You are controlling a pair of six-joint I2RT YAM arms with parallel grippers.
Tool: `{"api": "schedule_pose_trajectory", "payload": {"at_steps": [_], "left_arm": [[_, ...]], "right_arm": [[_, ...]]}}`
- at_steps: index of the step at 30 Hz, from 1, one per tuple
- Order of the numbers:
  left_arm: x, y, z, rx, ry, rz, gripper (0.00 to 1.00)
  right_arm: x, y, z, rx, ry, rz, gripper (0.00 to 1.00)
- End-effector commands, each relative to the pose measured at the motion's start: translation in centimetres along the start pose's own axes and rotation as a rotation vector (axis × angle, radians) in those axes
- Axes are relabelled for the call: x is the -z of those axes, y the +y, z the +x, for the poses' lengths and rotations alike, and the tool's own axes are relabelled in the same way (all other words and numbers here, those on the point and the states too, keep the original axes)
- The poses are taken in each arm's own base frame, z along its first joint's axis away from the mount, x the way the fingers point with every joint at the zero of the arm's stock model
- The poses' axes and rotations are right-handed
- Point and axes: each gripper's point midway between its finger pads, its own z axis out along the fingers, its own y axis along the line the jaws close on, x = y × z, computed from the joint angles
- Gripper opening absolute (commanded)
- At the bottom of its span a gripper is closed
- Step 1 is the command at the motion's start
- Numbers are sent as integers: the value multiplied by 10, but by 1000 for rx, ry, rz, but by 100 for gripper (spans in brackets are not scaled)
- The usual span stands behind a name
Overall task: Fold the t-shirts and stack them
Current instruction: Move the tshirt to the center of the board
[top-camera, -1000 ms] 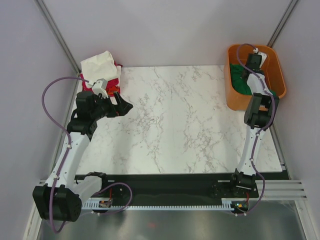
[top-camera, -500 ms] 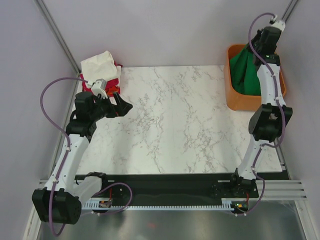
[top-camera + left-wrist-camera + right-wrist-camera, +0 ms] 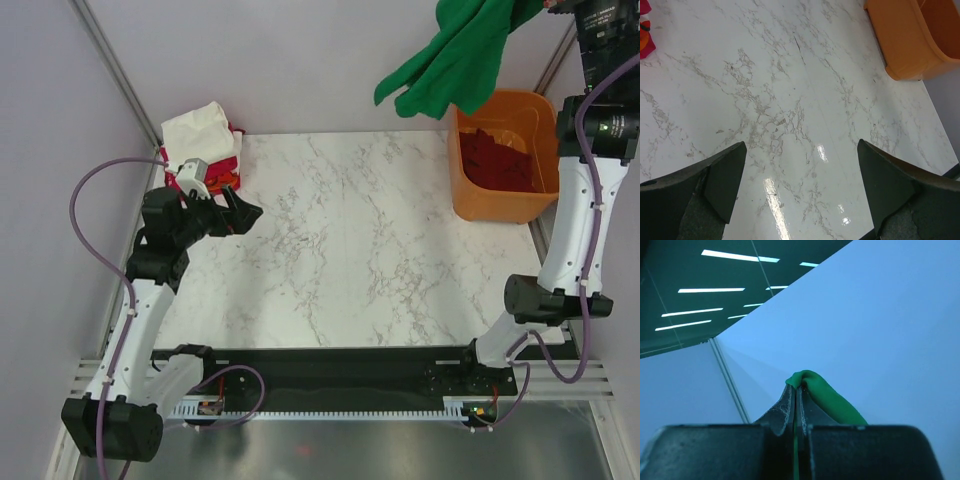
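Observation:
A bright green t-shirt (image 3: 455, 55) hangs in the air at the top right, high over the orange tub (image 3: 478, 205). My right gripper (image 3: 797, 390) is shut on a fold of the green t-shirt (image 3: 832, 402), with the cloth draped over its tips; in the top view the gripper is at the frame's upper edge. A dark red t-shirt (image 3: 495, 160) lies inside the tub. A cream-white t-shirt (image 3: 200, 130) sits on a red one (image 3: 222, 165) at the table's far left corner. My left gripper (image 3: 240, 205) hovers open beside that pile, its jaws wide over bare marble (image 3: 800, 145).
The marble table (image 3: 350, 240) spans the middle. The orange tub's wall (image 3: 900, 45) shows at the upper right of the left wrist view. Grey walls and slanted metal posts (image 3: 115, 70) enclose the workspace. A black rail (image 3: 340, 365) runs along the near edge.
My right arm has risen from the tub to the top of the view, pulling the green t-shirt up and out. The dark red t-shirt below is now uncovered. The left arm barely shifted.

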Motion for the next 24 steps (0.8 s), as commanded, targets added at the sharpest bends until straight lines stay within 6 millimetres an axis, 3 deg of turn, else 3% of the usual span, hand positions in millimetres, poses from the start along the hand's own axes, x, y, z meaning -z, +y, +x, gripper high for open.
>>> {"api": "schedule_pose_trajectory", "payload": {"at_steps": [1, 2, 3, 4, 6, 7, 9, 10, 11, 12, 13, 17, 19, 20, 21, 24], "left_arm": [[10, -3, -21, -33, -67, -27, 100], [11, -4, -22, -37, -74, -29, 100], [12, -3, -22, -38, -76, -36, 100], [12, -2, -23, -39, -81, -41, 100], [12, -1, -22, -39, -78, -47, 100], [11, 0, -23, -39, -79, -50, 100], [8, 1, -19, -28, -63, -49, 97], [6, -2, -17, -28, -51, -35, 95], [4, -8, -10, -26, -22, -21, 94], [-2, -9, -3, -17, 12, -18, 90], [-7, -21, 8, -18, 55, 10, 89], [-28, -42, 71, 10, 247, 2, 90], [-34, -35, 110, 36, 345, -55, 89], [-34, -41, 126, 62, 381, -58, 89], [-34, -32, 147, 77, 424, -98, 90], [-46, -19, 171, 102, 434, -152, 98]], "right_arm": [[14, 17, -4, -52, 30, 0, 0], [21, -6, 4, -42, 52, 123, 27], [35, -49, 1, -29, 4, 353, 97], [73, -91, 39, -52, 131, 559, 98], [122, -137, 82, -79, 228, 749, 98], [169, -158, 141, -137, 353, 802, 98], [213, -159, 196, -204, 452, 807, 98], [256, -176, 245, -238, 559, 866, 98], [272, -173, 266, -215, 631, 863, 98], [294, -173, 283, -210, 693, 890, 98], [302, -171, 288, -183, 721, 895, 98], [311, -132, 317, -136, 844, 792, 98], [319, -121, 330, -146, 899, 764, 98], [323, -112, 340, -153, 937, 744, 98], [326, -106, 345, -153, 960, 726, 98], [357, -98, 369, -123, 1055, 717, 98]]}}
